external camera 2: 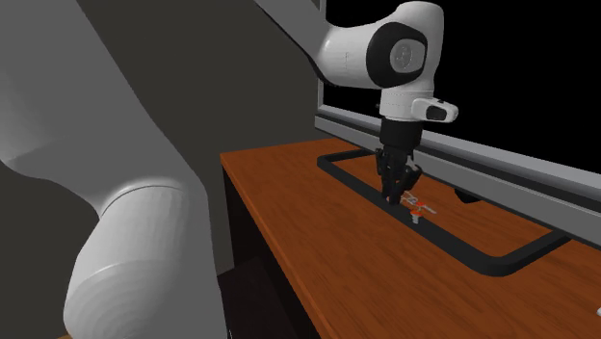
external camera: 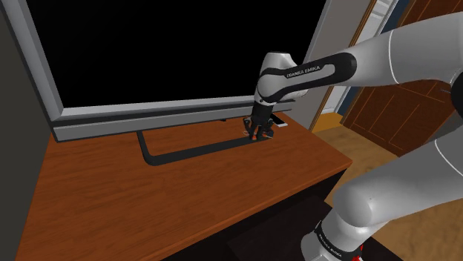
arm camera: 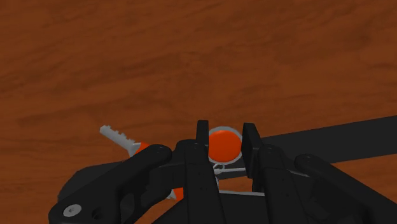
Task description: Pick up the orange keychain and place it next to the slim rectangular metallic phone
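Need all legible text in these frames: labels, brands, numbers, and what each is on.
"FRANKA EMIKA": on the dark band of the forearm, shoulder view.
White lettering on the dark band of the lower link, at the shoulder view's lower right: too small to read.
No other text is readable.

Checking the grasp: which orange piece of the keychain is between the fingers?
The round grey-rimmed disc, flanked by both fingers and touching them; the orange key head lies off to the side, by the silver blade.
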